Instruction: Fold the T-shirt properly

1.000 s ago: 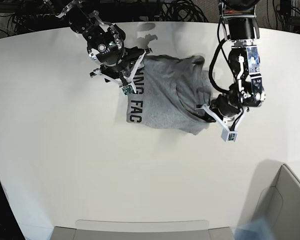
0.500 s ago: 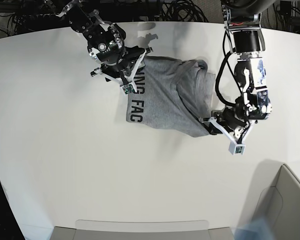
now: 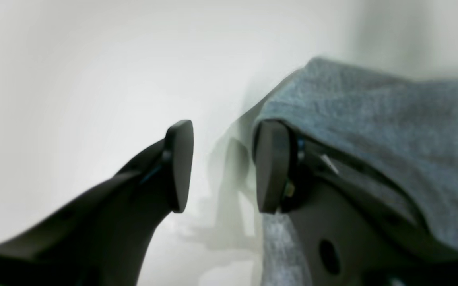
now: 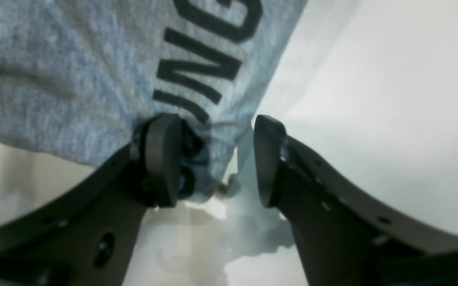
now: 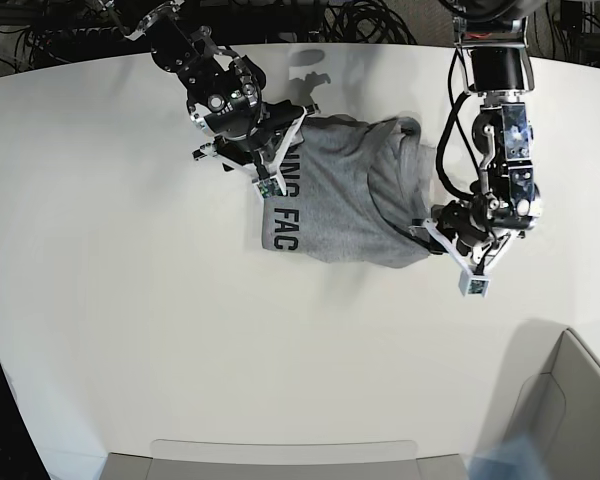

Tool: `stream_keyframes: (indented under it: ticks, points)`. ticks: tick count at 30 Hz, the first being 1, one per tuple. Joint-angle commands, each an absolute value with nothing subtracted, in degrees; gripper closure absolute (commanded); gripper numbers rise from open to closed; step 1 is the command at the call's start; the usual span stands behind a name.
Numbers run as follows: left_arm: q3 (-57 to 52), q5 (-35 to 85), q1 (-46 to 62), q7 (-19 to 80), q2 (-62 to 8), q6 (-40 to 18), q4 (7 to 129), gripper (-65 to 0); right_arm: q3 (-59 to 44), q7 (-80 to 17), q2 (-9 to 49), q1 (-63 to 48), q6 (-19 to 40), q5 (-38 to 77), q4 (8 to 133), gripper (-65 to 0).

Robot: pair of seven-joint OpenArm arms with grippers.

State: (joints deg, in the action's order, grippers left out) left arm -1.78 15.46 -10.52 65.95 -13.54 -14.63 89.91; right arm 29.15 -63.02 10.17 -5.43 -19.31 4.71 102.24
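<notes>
Two grippers work one grey T-shirt (image 5: pixel 345 200), bunched on the white table (image 5: pixel 130 300) between them. My right gripper (image 4: pixel 217 159) stands apart astride its lettered hem; my left gripper (image 3: pixel 223 167) gapes, cloth draped outside one finger. Next I regrip and spread. The corner bin (image 5: pixel 570 400) looks empty.
</notes>
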Motion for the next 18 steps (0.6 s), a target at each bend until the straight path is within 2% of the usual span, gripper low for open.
stream_keyframes:
  ticks: [1,5,8,15,18]
  points:
    - [-0.1,14.6,-12.6,65.3,-14.0,-14.8,90.9,-26.3,29.1,-62.6,10.2,-4.8,-19.4,4.8,103.1,-29.3]
    - [5.1,12.0,-13.1,68.6,-15.9,-14.8,90.7,-26.4,29.1,-62.6,10.3,-5.0,-19.4,4.8,103.2,-29.3]
    - [5.1,10.2,-13.1,69.3,-16.0,-14.6,90.7,-26.6,29.1,-62.6,10.3,-5.1,-19.3,4.8,103.2,-29.3]
    - [-9.4,10.1,-13.2,68.6,-14.1,-14.9,95.5,-26.6,28.9,-62.5,10.1,-4.6,-19.3,4.9,106.6,-29.3]
    - [-11.7,10.1,-12.7,69.1,-13.3,-15.0,100.4,-26.6,28.8,-62.5,10.1,-4.4,-19.3,4.9,108.7,-29.3]
